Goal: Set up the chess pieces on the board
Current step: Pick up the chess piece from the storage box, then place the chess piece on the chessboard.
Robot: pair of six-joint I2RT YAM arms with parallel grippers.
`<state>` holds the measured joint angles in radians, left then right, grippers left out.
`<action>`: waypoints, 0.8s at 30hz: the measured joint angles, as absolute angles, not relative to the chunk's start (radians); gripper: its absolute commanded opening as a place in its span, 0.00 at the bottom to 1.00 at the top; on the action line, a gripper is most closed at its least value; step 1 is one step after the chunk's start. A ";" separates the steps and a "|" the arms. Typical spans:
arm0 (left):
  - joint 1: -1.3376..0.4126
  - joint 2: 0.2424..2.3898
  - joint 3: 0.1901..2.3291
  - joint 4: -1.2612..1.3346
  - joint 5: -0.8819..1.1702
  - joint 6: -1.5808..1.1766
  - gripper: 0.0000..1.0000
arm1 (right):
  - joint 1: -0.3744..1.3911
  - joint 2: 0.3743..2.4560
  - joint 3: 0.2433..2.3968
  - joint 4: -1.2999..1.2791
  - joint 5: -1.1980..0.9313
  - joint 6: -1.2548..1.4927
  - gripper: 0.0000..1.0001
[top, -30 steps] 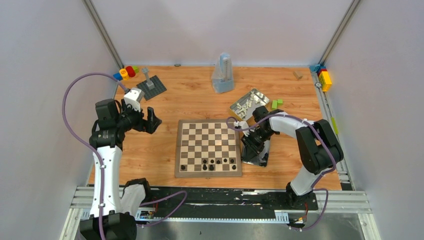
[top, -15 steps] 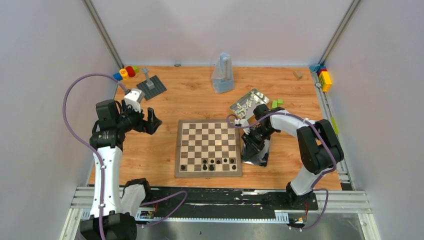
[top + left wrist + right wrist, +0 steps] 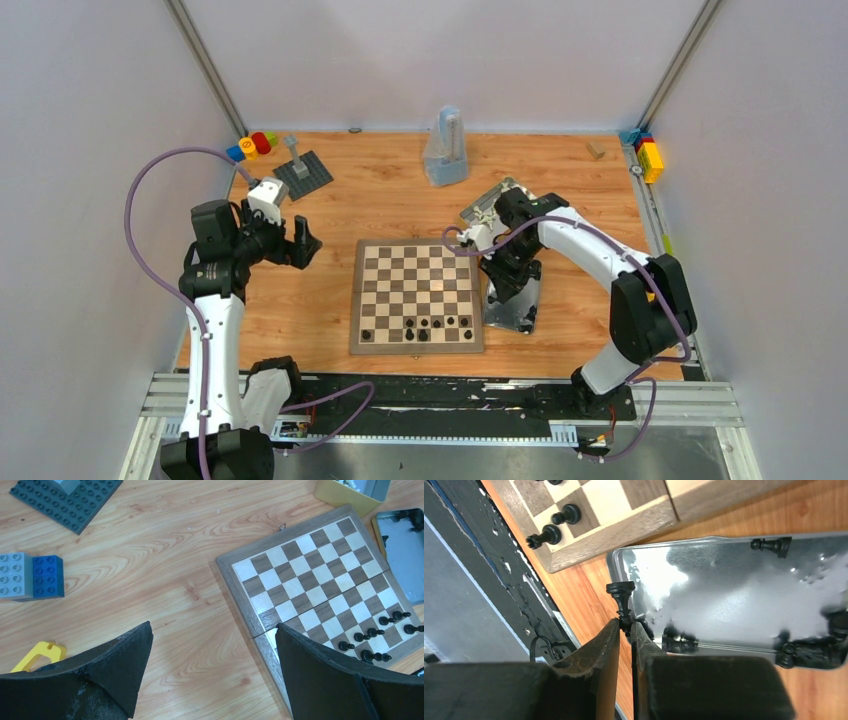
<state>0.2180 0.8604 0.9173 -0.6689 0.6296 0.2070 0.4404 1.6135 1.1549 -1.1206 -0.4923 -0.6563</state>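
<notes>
Since a second ago the right arm has stretched out and risen, carrying the right gripper [image 3: 625, 626] up off the shiny rectangular metal tin [image 3: 734, 585] that lies just right of the flat wooden chessboard with dark-brown and cream squares and a tan border [image 3: 357, 300]; the left arm has not shifted. The right fingers are pinched together on the head end of a glossy black chess piece [image 3: 621, 597], whose wide base juts out past the fingertips above the tin's near corner. The left gripper [image 3: 212, 645] hangs over bare wood left of the board, its fingers spread wide with nothing between them. By my judgement the setup is in its early part: a cluster of small black pieces [image 3: 440, 325] stands in the two rows nearest the arms, roughly nine, though they are too small in the overhead view to count surely, and several squares in those rows are unfilled. More loose black pieces [image 3: 771, 544] lie in the tin. No cream-white piece stands on the board, so that whole side is left to do.
</notes>
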 measured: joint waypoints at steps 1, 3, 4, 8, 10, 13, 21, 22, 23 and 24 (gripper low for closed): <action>0.218 0.860 0.917 -0.669 0.622 0.206 1.00 | 0.469 1.609 1.176 -1.140 -0.463 -0.656 0.00; 0.218 0.862 0.918 -0.670 0.599 0.200 1.00 | 0.540 1.605 1.215 -1.176 -0.405 -0.652 0.00; 0.218 0.863 0.920 -0.670 0.588 0.197 1.00 | 0.580 1.605 1.233 -1.196 -0.373 -0.648 0.00; 0.218 0.888 0.948 -0.678 0.523 0.179 1.00 | 0.743 1.617 1.335 -1.293 -0.264 -0.627 0.00; 0.218 0.905 0.970 -0.683 0.492 0.170 1.00 | 0.818 1.641 1.398 -1.329 -0.219 -0.613 0.00; 0.218 0.927 0.995 -0.690 0.457 0.159 1.00 | 0.911 1.692 1.471 -1.369 -0.165 -0.599 0.00; 0.218 0.929 0.998 -0.715 0.427 0.154 1.00 | 1.062 1.867 1.559 -1.425 -0.059 -0.594 0.00; 0.218 0.929 0.998 -0.716 0.427 0.154 1.00 | 1.074 1.884 1.571 -1.431 -0.051 -0.595 0.00; 0.218 0.929 0.998 -0.716 0.425 0.154 1.00 | 1.084 1.899 1.586 -1.438 -0.044 -0.596 0.00; 0.218 0.929 0.998 -0.716 0.424 0.154 1.00 | 1.095 1.911 1.602 -1.443 -0.034 -0.598 0.00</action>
